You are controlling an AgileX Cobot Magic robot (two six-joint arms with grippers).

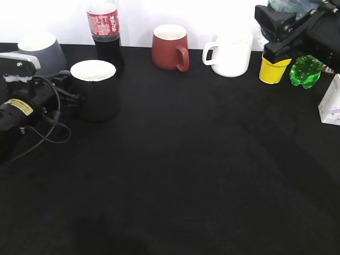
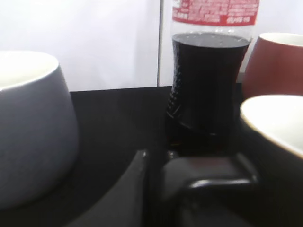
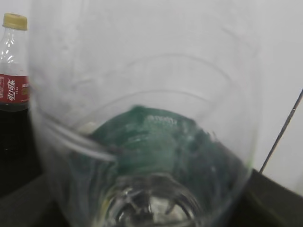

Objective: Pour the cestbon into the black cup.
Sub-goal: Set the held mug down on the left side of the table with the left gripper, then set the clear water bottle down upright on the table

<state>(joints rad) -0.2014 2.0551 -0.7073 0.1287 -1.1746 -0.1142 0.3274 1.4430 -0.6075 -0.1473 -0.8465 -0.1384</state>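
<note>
With the cestbon (image 3: 156, 142) held in the right gripper (image 1: 287, 29) high at far right and the black cup (image 1: 95, 87) gripped by its handle in the left gripper (image 1: 71, 95), the bottle should be carried over the cup before tilting slowly.

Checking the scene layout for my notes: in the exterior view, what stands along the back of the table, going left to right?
Grey mug → cola bottle → dark red mug → white mug → yellow cup → green bottle. The black cup stands nearer, between the grey mug and the cola bottle.
</note>
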